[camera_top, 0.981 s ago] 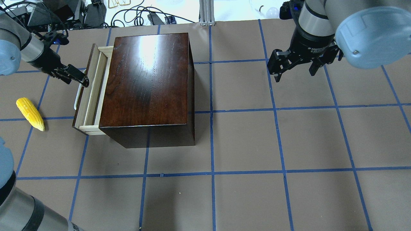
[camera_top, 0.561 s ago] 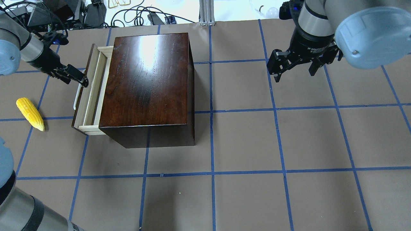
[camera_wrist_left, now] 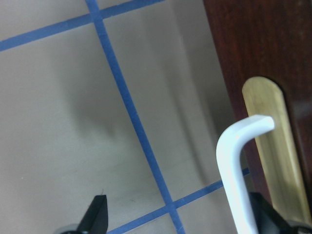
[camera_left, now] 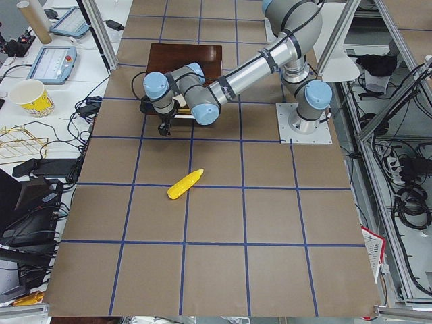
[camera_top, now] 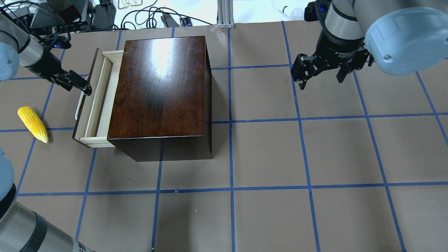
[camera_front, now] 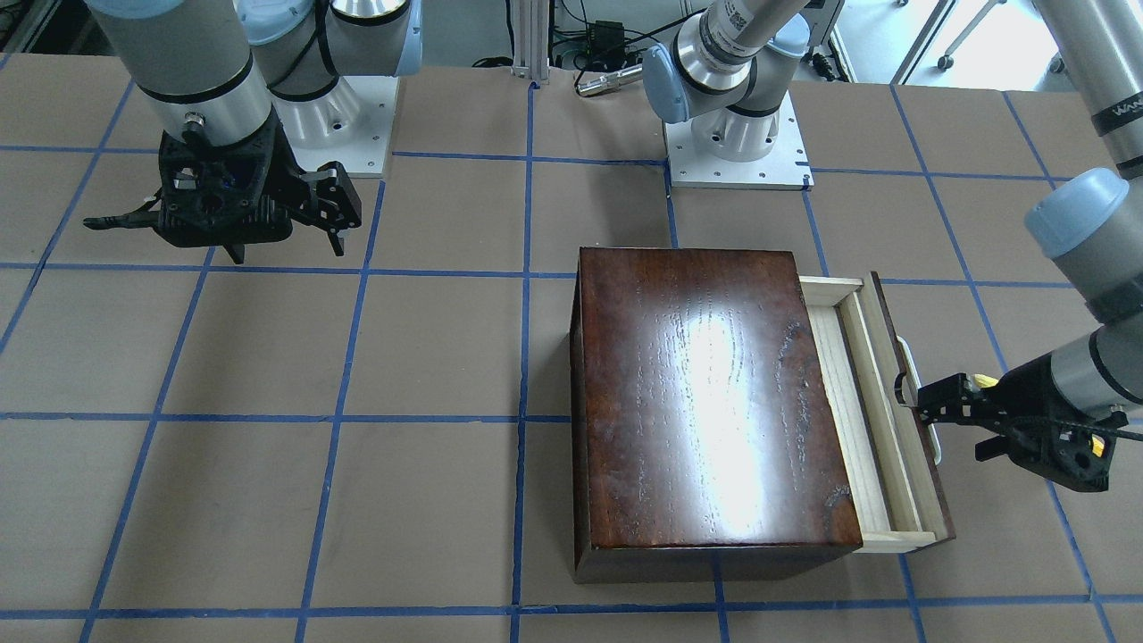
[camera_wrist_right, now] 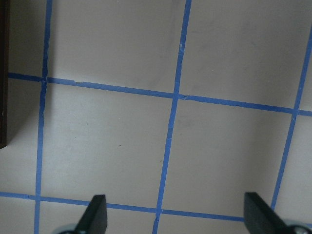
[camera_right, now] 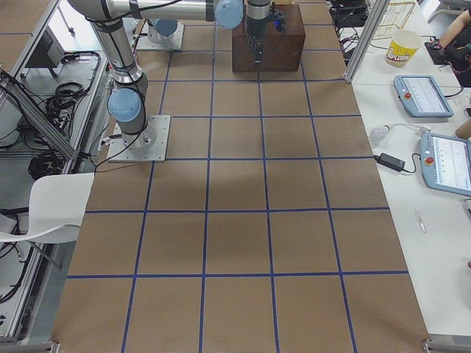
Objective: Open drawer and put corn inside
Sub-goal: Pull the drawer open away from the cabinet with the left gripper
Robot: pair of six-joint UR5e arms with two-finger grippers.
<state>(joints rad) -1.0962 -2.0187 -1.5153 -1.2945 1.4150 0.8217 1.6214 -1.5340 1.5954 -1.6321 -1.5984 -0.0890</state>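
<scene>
Corn (camera_top: pixel 33 124) (on tabletop (camera_top: pixel 266 154)), apart from left claw (camera_top: pixel 85 89)

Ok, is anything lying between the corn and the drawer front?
No. In the overhead view only bare table paper with a blue tape line separates the corn from the drawer; the left gripper sits further back, at the handle.

Corn (camera_top: pixel 33 124) on table (camera_top: pixel 266 154), left of drawer (camera_top: pixel 98 98)
</scene>
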